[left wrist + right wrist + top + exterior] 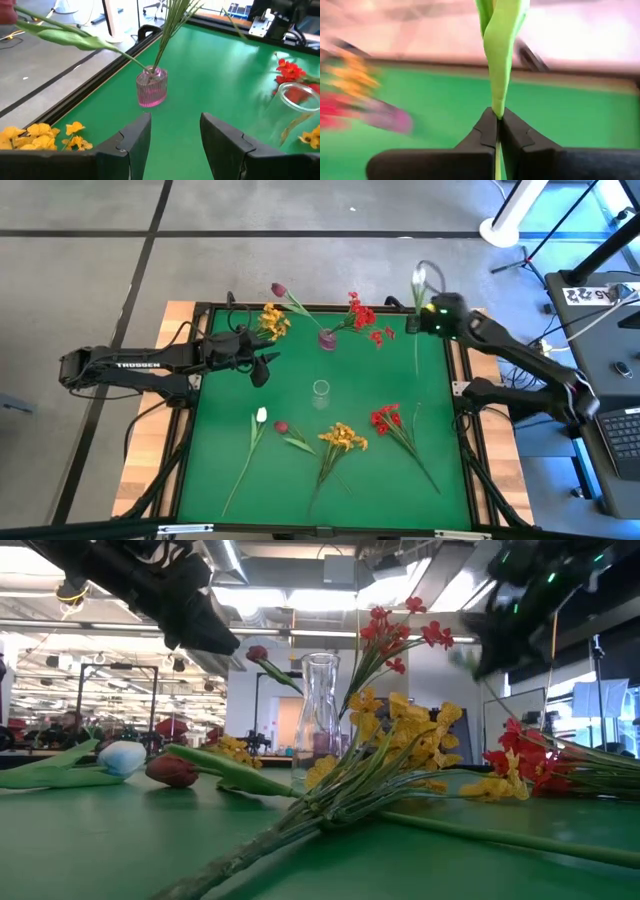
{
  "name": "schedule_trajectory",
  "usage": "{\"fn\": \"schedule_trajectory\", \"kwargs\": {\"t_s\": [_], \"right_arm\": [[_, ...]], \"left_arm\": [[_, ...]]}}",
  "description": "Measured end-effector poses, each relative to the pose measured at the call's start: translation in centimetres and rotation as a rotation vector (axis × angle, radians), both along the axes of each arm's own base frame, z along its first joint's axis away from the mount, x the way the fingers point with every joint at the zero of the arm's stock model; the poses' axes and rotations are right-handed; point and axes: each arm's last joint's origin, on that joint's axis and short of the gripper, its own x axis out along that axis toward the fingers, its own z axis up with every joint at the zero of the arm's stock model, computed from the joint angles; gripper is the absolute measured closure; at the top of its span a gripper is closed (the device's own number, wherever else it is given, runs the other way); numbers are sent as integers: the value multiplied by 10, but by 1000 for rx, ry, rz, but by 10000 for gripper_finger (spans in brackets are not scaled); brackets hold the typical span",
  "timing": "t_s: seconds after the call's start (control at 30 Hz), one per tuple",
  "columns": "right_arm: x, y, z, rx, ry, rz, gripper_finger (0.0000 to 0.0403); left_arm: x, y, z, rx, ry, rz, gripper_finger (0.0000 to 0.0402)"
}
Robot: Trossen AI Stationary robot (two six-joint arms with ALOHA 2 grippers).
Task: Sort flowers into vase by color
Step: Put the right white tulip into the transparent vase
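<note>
One green stem (pixel 501 55) pinched between right jaws.

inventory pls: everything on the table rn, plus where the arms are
pink vase: 1, ribbed pink glass, far middle of the mat; holds red flowers and a maroon tulip; a yellow spray lies to its left
clear vase: 1, clear glass, mat centre, looks empty
white bud: 1, near left, lying flat
maroon bud: 1, beside the white bud, lying flat
yellow bunch: 1, near middle, lying flat
red bunch: 1, near right, lying flat
white tulip: 1, long, light green stem, held up at the far right
table mat: 1, green, black frame
left gripper: fingers open, facing the pink vase, holds nothing
right gripper: fingers shut on the green stem
</note>
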Motion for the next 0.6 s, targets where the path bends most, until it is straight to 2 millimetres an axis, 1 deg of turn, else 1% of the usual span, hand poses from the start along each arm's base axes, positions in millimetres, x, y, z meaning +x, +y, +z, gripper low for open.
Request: {"fn": "schedule_trajectory", "kwargs": {"t_s": [0.13,0.33,0.47,0.6], "right_arm": [[2,18,37,-237,-228,135,398],[21,42,78,-531,-519,417,400],[34,56,104,-620,-574,539,400],[56,71,123,-674,-570,659,400]], "left_arm": [[1,0,3,7,-29,0,237],[2,1,6,3,-68,6,237],[3,1,7,-10,-95,13,237],[3,1,8,-25,-119,21,237]]}}
